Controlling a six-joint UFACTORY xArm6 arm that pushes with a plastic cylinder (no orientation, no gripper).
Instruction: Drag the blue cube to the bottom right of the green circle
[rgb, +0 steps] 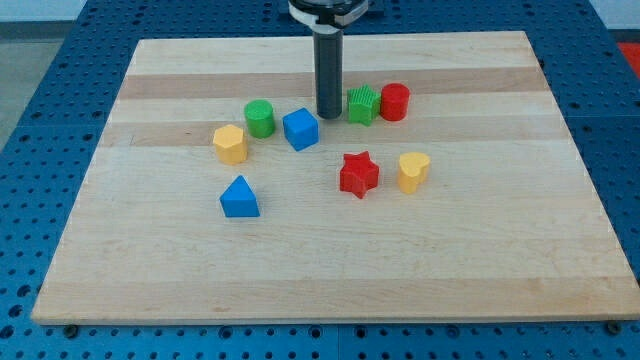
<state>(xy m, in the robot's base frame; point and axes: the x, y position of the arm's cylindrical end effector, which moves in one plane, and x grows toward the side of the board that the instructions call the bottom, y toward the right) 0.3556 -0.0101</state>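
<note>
No readable text, labels or numbers anywhere.

— What colours are on the worktop in front of you?

— It's pale wood, banded in lighter and darker strips, on a blue perforated base. My tip ends a dark grey rod.

— And the blocks?

— Two blues: a blue cube and a blue triangular block. Two greens: a green cylinder, plain, and a green star-like block with ridged sides. Two reds: a red cylinder and a red star.

— Any yellow?

— Two, both orange-tinged: a yellow hexagonal block and a yellow heart-like block.
</note>
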